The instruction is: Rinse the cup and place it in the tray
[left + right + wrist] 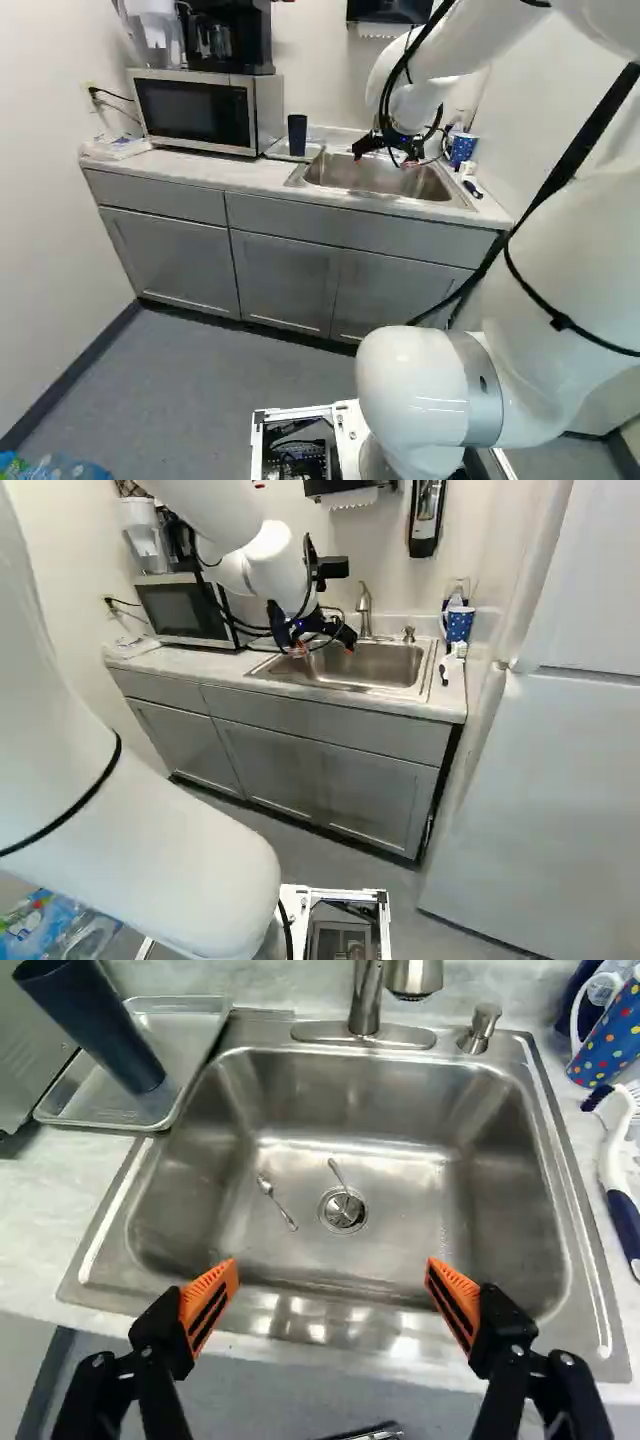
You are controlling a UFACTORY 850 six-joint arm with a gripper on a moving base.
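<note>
"Nearest item?"
"Black gripper (332, 1272), one: spread wide, empty, above the front edge of the stainless sink (350, 1080), perhaps held high to clear the rim."
"Sink contents?"
"Small spoon (276, 1198), one; slim utensil (339, 1175), one, reaching the drain (342, 1210)."
"Farther, the navy tumbler (100, 1035)?"
"The task's cup, likely: upright in the metal tray (100, 1100), presumably to drip dry. Placing looks complete; rinsing, I can't confirm."

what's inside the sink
Two small spoons lie on the sink's bottom, one reaching over the drain. What is down in the drain can't be seen.
</note>
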